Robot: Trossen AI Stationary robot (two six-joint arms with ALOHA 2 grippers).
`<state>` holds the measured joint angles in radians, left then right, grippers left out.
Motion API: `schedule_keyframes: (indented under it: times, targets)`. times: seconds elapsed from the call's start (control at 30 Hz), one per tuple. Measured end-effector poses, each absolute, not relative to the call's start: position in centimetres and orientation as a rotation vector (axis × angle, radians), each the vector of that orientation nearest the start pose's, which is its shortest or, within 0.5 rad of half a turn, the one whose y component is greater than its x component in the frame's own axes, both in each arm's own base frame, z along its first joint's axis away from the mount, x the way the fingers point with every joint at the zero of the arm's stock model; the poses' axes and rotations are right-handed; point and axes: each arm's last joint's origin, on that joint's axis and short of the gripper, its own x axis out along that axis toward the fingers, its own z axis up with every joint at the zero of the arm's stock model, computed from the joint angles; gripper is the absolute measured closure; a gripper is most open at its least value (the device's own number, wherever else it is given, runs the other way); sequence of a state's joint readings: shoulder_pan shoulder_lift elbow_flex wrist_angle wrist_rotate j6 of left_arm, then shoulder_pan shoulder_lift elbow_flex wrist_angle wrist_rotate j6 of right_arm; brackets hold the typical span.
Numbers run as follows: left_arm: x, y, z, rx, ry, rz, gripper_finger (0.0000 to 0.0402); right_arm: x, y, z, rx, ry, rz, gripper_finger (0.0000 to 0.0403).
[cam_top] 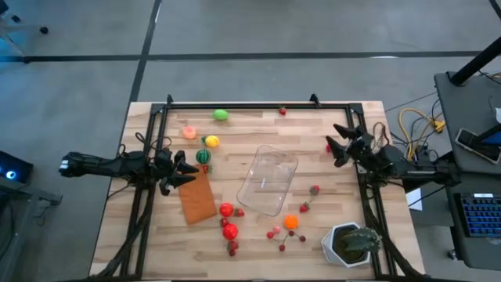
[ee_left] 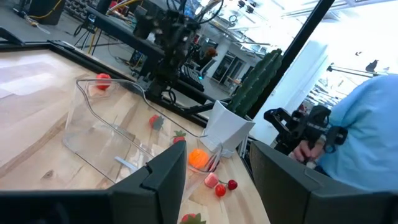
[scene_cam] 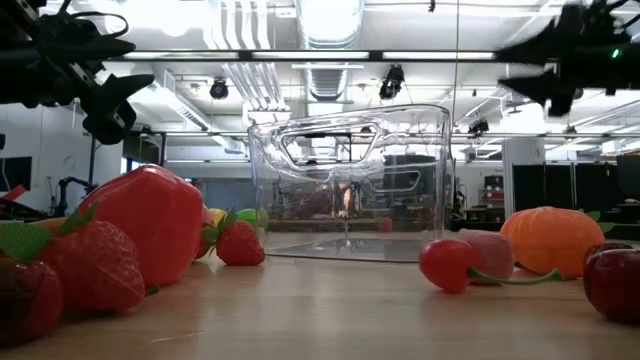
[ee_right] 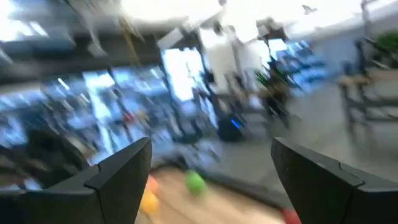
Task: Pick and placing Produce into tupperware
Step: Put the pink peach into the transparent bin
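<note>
The wooden table (cam_top: 156, 235) stands on a grey floor; the low view shows a workshop hall behind it. The tupperware (cam_top: 268, 179) sits between the two grippers, with nothing inside. The left gripper (cam_top: 188, 168) has its jaws parted, holding nothing, above the brown-orange rectangle (cam_top: 197, 197). The right gripper (cam_top: 339, 143) is wide open and empty. The produce (cam_top: 228, 230) lies scattered around the container. Only the left wrist view shows a person (ee_left: 367, 143); the right wrist view is blurred.
</note>
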<state>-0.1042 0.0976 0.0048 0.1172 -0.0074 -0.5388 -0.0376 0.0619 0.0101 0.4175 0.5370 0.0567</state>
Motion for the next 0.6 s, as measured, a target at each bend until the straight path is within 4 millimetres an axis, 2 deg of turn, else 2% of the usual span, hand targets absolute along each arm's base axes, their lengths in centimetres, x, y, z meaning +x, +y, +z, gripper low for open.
schedule_keyframes:
  times: [0.07,0.2,0.27,0.33,0.43,0.53,0.6]
  targets:
    - [10.3,-1.1,16.9,-0.54,0.002,-0.101,0.0237,9.0,-1.6,20.7,0.126,-0.441,-0.479,0.008]
    - [10.3,-1.1,16.9,-0.54,0.0,-0.102,0.0237,9.5,-1.0,20.8,0.071,-0.436,-0.255,0.008]
    - [10.3,-1.1,16.9,-0.54,0.0,-0.102,0.0237,9.7,-0.7,20.8,0.097,-0.436,-0.138,0.008]
    - [10.3,-1.1,16.9,-0.539,0.0,-0.102,0.0237,9.8,-0.6,21.1,0.163,-0.466,-0.092,0.008]
    - [10.3,-1.1,16.9,-0.533,0.0,-0.101,0.0237,9.4,-1.0,22.2,0.319,-0.623,-0.182,0.008]
    - [10.3,-1.1,16.9,-0.416,-0.005,-0.101,0.0237,9.2,-1.7,22.9,0.543,-0.778,-0.343,0.008]
    - [10.3,-1.0,17.3,-0.37,-0.057,-0.086,0.0237,9.4,-1.9,23.1,0.598,-0.816,-0.401,0.008]
